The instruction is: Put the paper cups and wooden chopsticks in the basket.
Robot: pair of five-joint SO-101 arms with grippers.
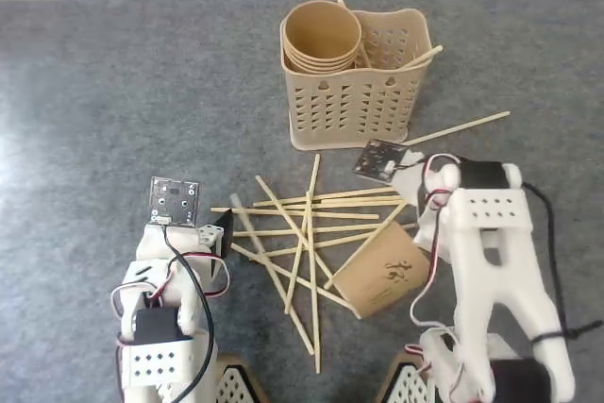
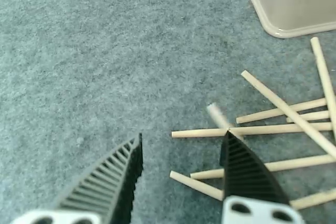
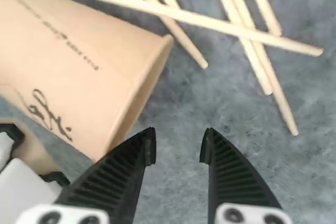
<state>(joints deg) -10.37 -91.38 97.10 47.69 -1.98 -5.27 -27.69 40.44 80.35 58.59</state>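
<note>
A beige basket (image 1: 354,106) stands at the back with stacked paper cups (image 1: 322,33) and a few chopsticks in it. Another paper cup (image 1: 382,271) lies on its side on the grey carpet, partly on a scattered pile of wooden chopsticks (image 1: 307,233). My right gripper (image 3: 177,141) hangs open just off that cup (image 3: 73,72), near its rim, with nothing between its fingers. At the pile's left edge my left gripper (image 2: 181,153) is open and low, one finger (image 2: 247,174) over the chopstick ends (image 2: 210,132).
One loose chopstick (image 1: 458,127) lies to the right of the basket. The basket's corner (image 2: 291,11) shows in the left wrist view. Open carpet stretches to the left of the basket.
</note>
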